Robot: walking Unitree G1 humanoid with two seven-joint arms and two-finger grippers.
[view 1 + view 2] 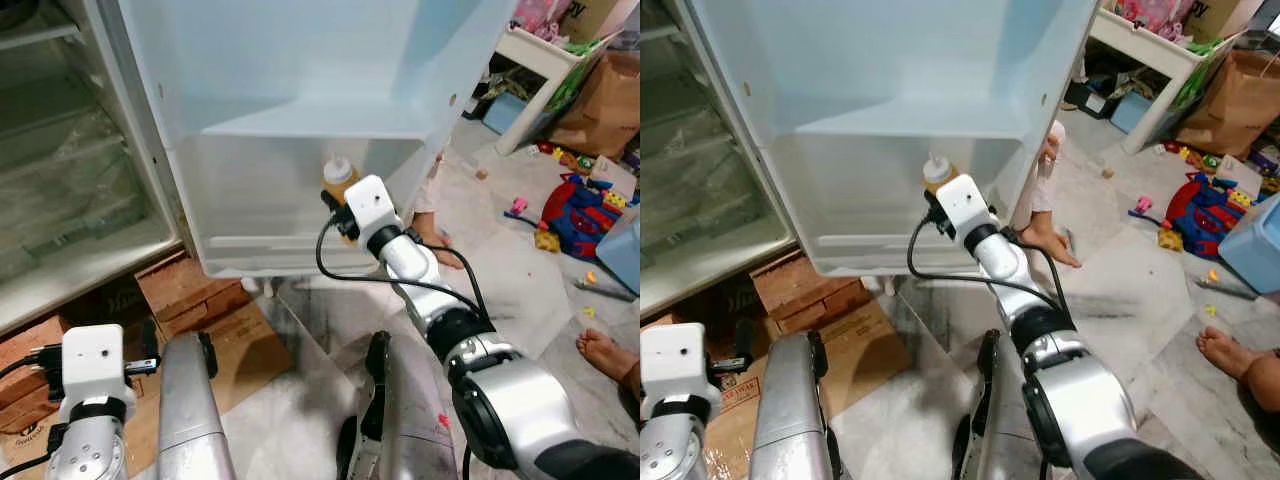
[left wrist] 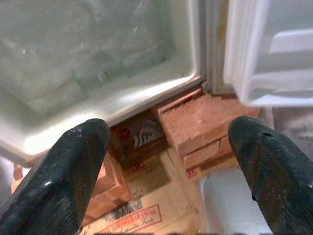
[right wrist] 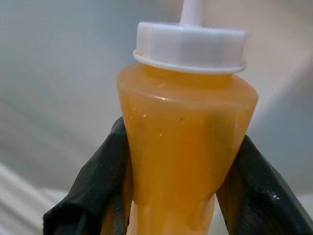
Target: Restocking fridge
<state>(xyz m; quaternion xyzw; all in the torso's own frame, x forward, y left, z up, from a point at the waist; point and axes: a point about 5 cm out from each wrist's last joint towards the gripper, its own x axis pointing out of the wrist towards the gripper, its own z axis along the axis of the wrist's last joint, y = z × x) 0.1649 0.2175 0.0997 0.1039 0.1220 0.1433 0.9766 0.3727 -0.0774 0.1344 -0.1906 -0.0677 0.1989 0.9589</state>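
One orange sauce bottle [image 3: 188, 147] sits clamped upright in our right hand [image 3: 181, 196], held inside the lower bin of the open fridge door [image 1: 300, 150]. Our left hand [image 2: 171, 161] hangs spread wide and empty over cardboard boxes [image 2: 195, 122] below the fridge.

Head pair: two forward-and-down views from above both arms, sharing the open fridge door [image 1: 300, 110], cardboard boxes [image 1: 190, 300] and tiled floor [image 1: 1140, 290].

Left wrist view: looks along its fingers [image 2: 63, 181], low, toward the fridge base [image 2: 98, 103] and the boxes.

Right wrist view: very near, facing an orange squeeze bottle [image 3: 186, 142] against the door's inside.
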